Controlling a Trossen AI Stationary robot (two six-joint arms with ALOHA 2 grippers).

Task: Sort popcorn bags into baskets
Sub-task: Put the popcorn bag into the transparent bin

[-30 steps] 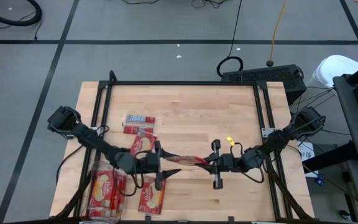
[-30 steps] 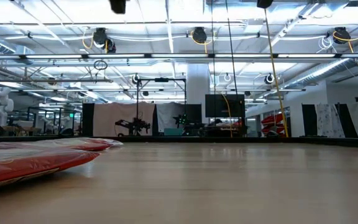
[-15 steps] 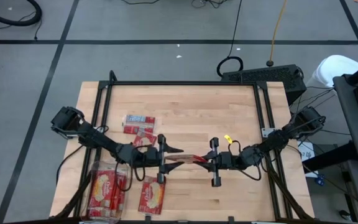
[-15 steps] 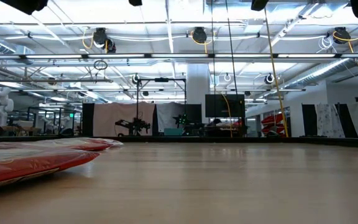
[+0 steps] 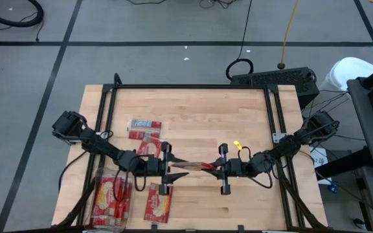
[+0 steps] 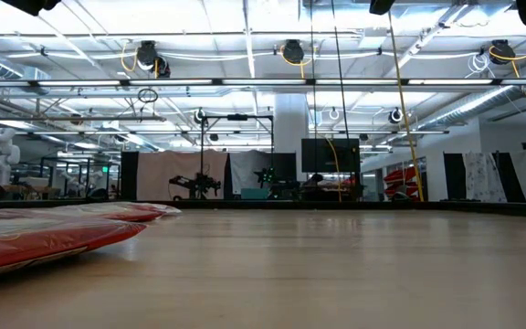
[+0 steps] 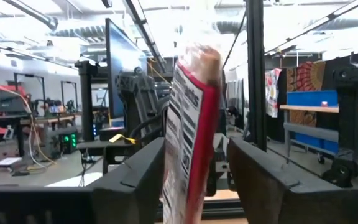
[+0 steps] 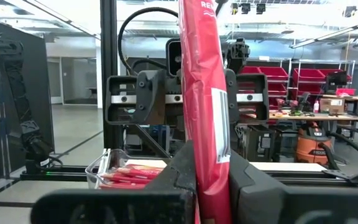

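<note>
Popcorn bag (image 5: 193,166) is hanging mid-table between your two arms, with the right gripper (image 5: 216,168) clamped tight on its 3 o'clock end. Your left gripper (image 5: 173,167) has its fingers (image 7: 135,180) either side of the 9 o'clock end, not pinching yet. The bin (image 5: 100,178) with packets sits around 7 o'clock.

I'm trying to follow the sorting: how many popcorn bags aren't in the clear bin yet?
4 that show: one held between both grippers at mid-table, one near the front edge, two by the left arm. The arm may hide more.
</note>
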